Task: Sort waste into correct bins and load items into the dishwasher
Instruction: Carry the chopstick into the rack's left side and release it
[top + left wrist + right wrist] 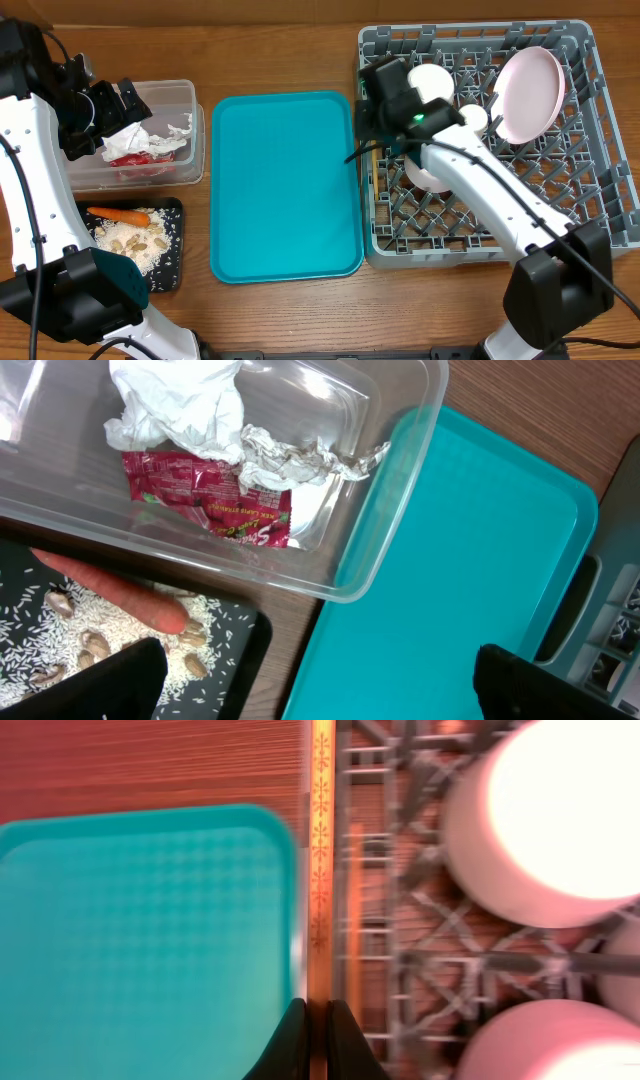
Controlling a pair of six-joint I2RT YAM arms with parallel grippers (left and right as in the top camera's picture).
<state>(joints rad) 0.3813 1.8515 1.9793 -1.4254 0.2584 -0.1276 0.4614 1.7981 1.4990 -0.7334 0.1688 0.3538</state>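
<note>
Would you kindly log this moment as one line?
left pincer: open, over clear tub | right pincer: shut, at dish rack edge | wrapper, napkin: in tub

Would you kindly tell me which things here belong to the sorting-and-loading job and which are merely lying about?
Job: wrapper, napkin, carrot, rice and peanut scraps, clear tub, black tray, pink plate, bowls, cup, dish rack.
Lying about: teal tray.
</note>
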